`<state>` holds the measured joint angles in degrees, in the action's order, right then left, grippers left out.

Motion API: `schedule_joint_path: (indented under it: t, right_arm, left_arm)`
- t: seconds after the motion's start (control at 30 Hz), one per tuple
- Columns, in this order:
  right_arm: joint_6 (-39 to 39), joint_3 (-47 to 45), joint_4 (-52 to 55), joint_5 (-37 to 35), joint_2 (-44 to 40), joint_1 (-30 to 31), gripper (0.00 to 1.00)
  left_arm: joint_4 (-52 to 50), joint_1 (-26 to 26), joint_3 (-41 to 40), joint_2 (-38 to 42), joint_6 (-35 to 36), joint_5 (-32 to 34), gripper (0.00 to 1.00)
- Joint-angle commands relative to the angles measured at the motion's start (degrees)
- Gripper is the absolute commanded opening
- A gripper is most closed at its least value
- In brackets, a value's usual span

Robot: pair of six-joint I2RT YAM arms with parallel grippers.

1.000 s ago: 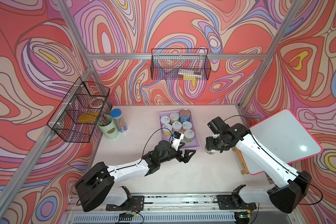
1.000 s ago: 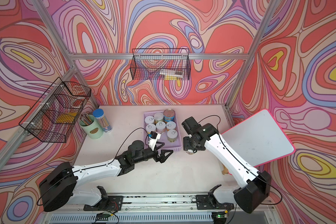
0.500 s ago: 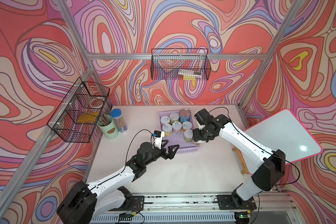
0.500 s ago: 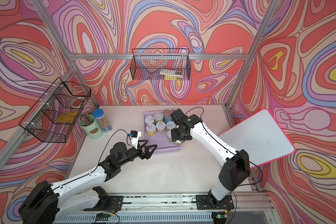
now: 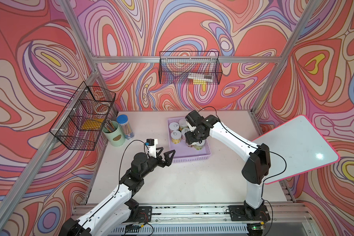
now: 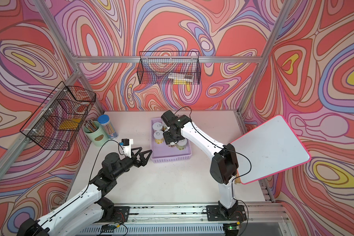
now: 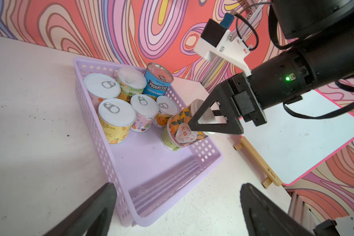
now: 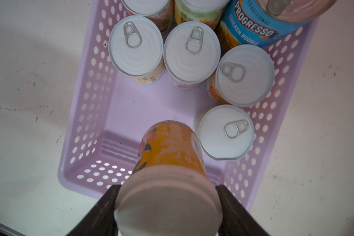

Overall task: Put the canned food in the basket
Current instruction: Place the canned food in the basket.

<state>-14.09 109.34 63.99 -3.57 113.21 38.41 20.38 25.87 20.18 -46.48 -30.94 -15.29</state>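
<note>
Seven cans (image 8: 191,53) upright in lilac basket (image 8: 86,114), eighth can (image 7: 182,126) tilted above, clamped in right pincer (image 8: 167,188), left pincer (image 5: 168,150) spread empty

My left gripper (image 5: 168,150) hangs over the table (image 5: 192,183) with its jaws spread wide and nothing between them, its tips just short of the near corner of the basket (image 5: 189,159). My right gripper (image 5: 193,141) is above the basket, closed on a can (image 5: 189,145) that hangs just beside another by the right wall; from up here its jaws are hidden under the wrist. More cans (image 5: 175,136) stand upright toward the far end.
</note>
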Motion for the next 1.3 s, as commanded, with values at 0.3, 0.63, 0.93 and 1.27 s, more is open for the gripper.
schedule_joint_path:
  t: [0.3,0.63,0.93,1.27]
  right_arm:
    - [7.23,15.02,4.30,-3.24,13.24,0.07,0.29]
    - [6.62,17.86,3.22,-9.06,19.49,-0.01,0.37]
    - [6.05,18.93,0.64,-12.45,22.22,-0.09,0.41]
    - [5.92,18.32,0.17,-15.59,23.34,-0.44,0.56]
  left_arm:
    - [1.92,-10.59,2.11,-4.23,-3.76,-11.34,0.97]
    - [1.82,-10.93,2.51,-5.09,-3.85,-11.02,0.97]
    - [0.47,-10.92,2.14,-4.06,-3.44,-10.88,0.97]
    - [-0.69,-10.93,2.23,-3.62,-3.07,-10.98,0.97]
